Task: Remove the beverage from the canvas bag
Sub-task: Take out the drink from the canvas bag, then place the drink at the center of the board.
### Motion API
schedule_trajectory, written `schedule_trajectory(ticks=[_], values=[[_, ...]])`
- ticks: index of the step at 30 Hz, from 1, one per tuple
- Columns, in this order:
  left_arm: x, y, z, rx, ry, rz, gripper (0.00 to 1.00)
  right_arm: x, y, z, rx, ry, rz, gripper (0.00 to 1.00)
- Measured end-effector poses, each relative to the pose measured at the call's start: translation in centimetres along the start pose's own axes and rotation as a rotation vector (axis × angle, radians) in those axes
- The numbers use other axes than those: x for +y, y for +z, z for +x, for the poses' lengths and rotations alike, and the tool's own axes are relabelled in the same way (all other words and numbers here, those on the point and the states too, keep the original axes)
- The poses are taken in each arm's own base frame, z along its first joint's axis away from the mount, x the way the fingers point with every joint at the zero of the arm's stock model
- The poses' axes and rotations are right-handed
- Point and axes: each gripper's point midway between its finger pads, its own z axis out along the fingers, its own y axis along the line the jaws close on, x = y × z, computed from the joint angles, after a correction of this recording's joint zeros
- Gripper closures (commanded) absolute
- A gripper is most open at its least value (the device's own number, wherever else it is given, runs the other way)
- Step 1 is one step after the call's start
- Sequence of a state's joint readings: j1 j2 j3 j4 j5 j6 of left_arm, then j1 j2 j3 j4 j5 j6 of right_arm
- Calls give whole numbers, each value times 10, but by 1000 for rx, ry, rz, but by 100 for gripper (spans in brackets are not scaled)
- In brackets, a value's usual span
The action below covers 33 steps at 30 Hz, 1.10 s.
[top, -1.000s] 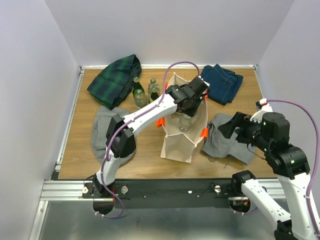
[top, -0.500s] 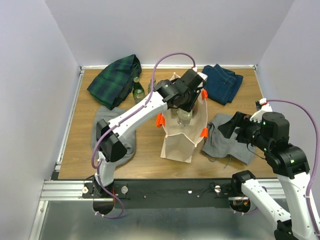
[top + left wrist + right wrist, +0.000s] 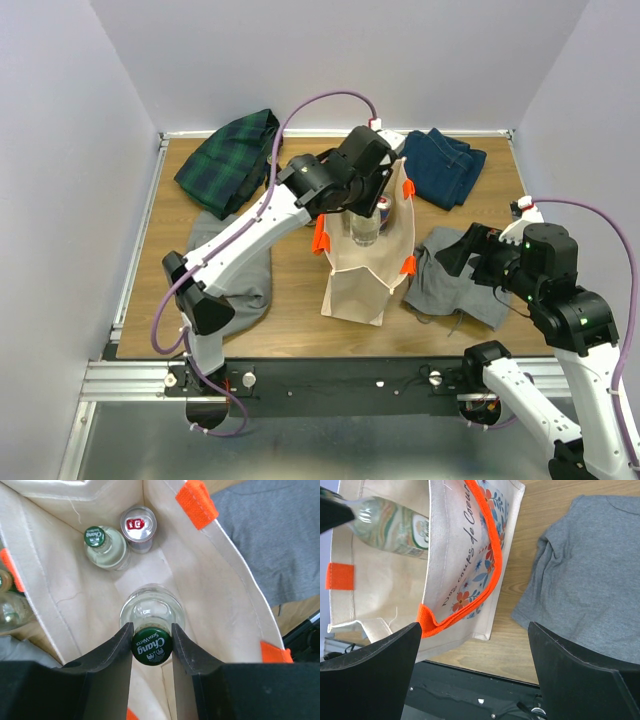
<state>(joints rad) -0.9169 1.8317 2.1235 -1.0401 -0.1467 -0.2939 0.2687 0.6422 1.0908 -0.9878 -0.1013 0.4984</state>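
Only the left wrist camera reads the green cap, "Chang Soda Water", which the left gripper (image 3: 151,636) pinches on a clear glass bottle (image 3: 151,605) inside the canvas bag (image 3: 220,570), above a second bottle (image 3: 102,542) (also green-capped) and a can (image 3: 138,524). The right wrist view shows the bag's floral print and script, possibly "de Coeur". Overhead, the left arm arches down over the bag's mouth; the right gripper (image 3: 475,630), spread wide, hangs over the bench (image 3: 535,510) near a grey cloth (image 3: 590,575).

Glossy glass bottle (image 3: 151,611), matt woven canvas bag (image 3: 226,592), wooden table (image 3: 292,312).
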Motion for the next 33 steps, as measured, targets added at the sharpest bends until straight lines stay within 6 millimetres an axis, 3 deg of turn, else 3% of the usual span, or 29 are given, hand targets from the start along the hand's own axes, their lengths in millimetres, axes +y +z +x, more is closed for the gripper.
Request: schedule_trajectory(ticks=[13, 28, 33], values=[[7, -62, -32, -155, -15, 5, 100, 1, 0, 0, 1, 6, -5, 4], [21, -101, -45, -249, -25, -34, 100, 3, -1, 1, 6, 9, -13, 4], [32, -127, -52, -310, -37, -66, 100, 3, -1, 2, 8, 10, -18, 4]])
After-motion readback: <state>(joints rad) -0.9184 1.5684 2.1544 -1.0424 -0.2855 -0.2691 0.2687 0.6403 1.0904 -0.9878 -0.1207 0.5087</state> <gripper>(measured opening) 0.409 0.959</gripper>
